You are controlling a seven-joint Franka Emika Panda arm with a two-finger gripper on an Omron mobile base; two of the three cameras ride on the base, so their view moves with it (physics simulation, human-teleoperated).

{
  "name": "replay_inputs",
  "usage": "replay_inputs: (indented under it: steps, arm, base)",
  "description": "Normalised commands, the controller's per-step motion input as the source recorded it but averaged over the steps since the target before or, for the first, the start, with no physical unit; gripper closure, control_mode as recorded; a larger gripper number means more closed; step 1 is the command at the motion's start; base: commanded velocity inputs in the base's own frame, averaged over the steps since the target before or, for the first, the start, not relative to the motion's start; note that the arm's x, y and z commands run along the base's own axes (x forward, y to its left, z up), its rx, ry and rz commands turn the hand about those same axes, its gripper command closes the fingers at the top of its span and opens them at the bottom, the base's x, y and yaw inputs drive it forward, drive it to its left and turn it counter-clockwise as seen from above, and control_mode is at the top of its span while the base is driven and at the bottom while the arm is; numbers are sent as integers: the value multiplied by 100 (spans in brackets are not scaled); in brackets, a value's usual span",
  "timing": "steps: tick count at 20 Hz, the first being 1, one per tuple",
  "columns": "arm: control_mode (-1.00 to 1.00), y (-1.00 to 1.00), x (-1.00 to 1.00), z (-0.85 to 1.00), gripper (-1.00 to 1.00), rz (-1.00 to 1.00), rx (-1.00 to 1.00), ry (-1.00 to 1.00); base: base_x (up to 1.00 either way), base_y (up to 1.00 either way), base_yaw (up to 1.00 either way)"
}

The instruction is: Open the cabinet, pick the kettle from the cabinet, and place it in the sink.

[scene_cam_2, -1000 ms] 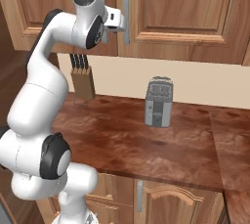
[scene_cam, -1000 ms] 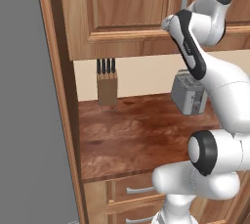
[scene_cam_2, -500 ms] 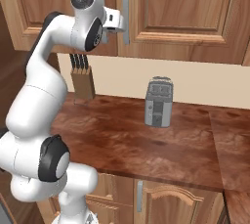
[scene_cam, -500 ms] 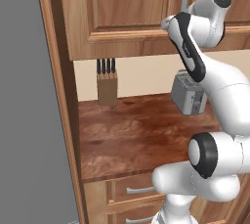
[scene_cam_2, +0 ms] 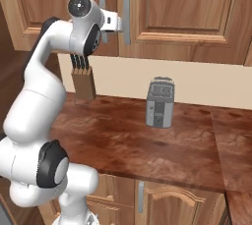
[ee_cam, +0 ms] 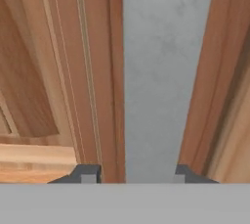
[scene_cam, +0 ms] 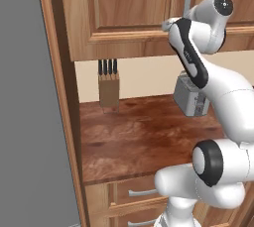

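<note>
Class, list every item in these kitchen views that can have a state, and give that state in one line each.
cabinet: both doors shut, not yet opened.
left door's bar handle: upright, between the pincer's fingertips.
pincer: open, fingertips either side of the bar handle.
toaster: upright on the counter, slots empty.
knife block: upright, knives in it.
lower drawers: shut.

The gripper (ee_cam: 132,173), fingers spread, straddles a grey bar handle (ee_cam: 163,76) running lengthwise against the brown cabinet (ee_cam: 73,71) door.

Cabinet (scene_cam_2: 197,8) doors shut (handle (ee_cam: 163,71) btwn claw tips).
</note>
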Motion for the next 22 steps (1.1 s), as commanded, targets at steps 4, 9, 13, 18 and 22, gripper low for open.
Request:
replay_inputs:
  steps: [4, 9, 13, 18, 22]
  arm:
    - [-100, 16, -25, -3, 100, 4, 0, -3]
    - [-100, 17, -44, 0, 100, 1, 0, 0]
    - [-100, 19, -54, 0, 100, 0, 0, 0]
    - [-100, 22, -55, 0, 100, -7, 0, 0]
    - [-100, 25, -61, 0, 100, -21, 0, 0]
  base:
    - [0, 0, 0]
    - [0, 0, 0]
    - [0, 0, 0]
    - [0, 0, 0]
    - [0, 0, 0]
